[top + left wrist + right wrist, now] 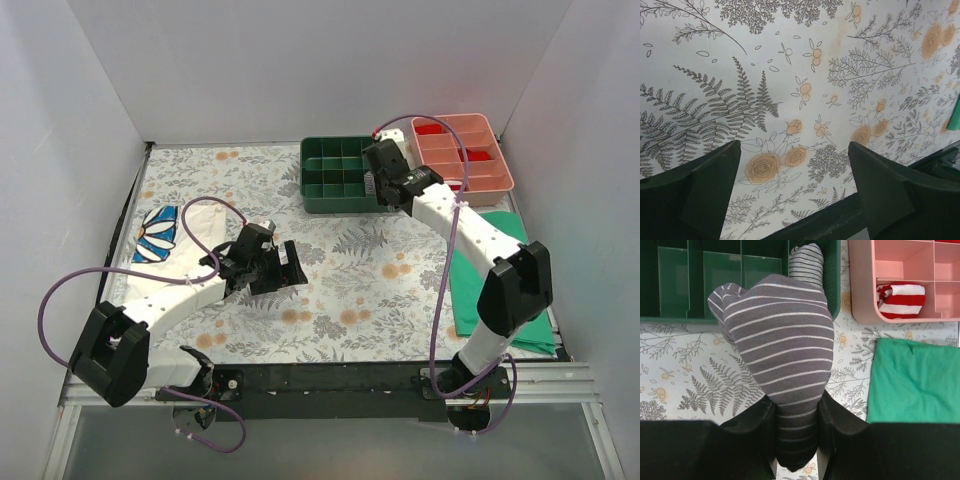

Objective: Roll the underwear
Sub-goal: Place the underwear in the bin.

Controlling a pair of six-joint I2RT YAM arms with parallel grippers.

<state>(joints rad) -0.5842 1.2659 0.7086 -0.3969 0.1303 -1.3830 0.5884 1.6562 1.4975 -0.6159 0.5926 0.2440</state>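
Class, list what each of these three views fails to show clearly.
Top view: the underwear is hidden under the right gripper.
Right wrist view: its lower end is buried between the fingers; the green tray is cut off by the top edge.
Left wrist view: the green cloth is cut off at the right edge.

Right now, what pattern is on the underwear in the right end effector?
The underwear is grey with thin white stripes; right wrist view.

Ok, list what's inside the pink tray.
One compartment of the pink tray holds a red-and-white striped roll; the top view shows more red pieces. The right arm hides its near-left corner.
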